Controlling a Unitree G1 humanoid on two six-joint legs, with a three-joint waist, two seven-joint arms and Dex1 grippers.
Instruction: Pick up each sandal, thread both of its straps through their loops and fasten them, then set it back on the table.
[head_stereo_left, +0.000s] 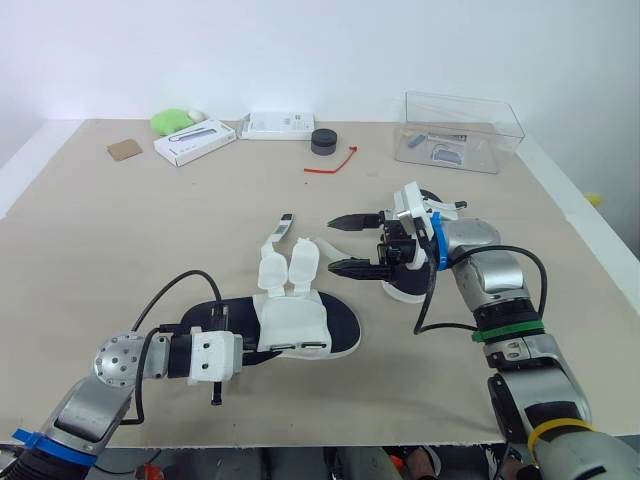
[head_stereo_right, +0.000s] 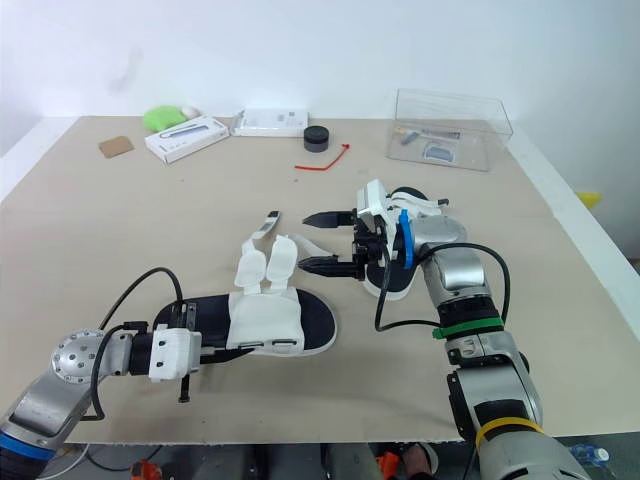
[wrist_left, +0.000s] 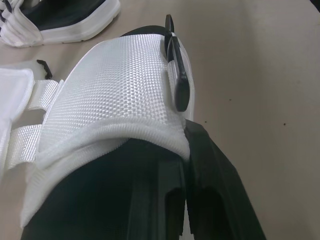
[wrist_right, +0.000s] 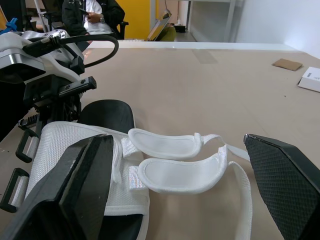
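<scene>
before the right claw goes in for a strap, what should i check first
1. Right claw open: ok, fingers spread wide.
2. Left claw holding the black-soled white mesh sandal: not ok, shut at its edge without gripping it.
3. Two white padded straps free to grab: ok, both lie flipped open on the beige table.
4. Right claw lined up on a strap: not ok, it sits beside the straps, apart from them.
5. Black plastic loops empty: ok, nothing threaded through them.
6. Second white sandal fastened: cannot tell, it lies under the right arm.
</scene>
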